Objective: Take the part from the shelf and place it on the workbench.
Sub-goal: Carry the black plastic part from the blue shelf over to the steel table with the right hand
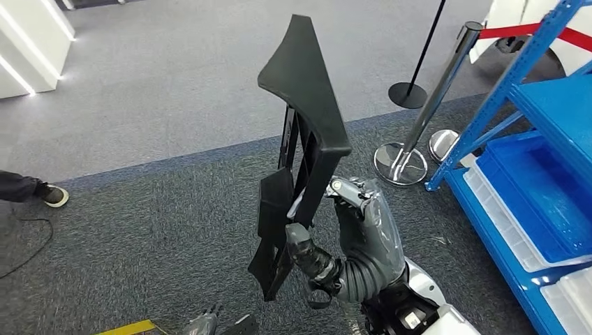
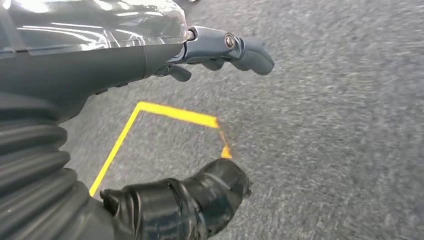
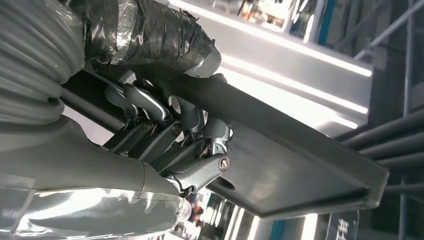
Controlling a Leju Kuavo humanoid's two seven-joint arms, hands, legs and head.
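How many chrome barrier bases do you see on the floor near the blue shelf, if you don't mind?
2: one chrome base under the leaning post, and a second chrome base partly hidden behind the blue shelf upright. Others may be out of view.

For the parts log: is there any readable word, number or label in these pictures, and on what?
None can be read.
Black part in the right hand: no label visible.
Sign behind the part, right wrist view: characters too blurred to read.
Blue shelf: no lettering visible.

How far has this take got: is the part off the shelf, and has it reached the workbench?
Done: the black part is off the blue shelf. In hand: the right hand grips it upright above the carpet; the left hand hangs empty. Left: placing it on a workbench.
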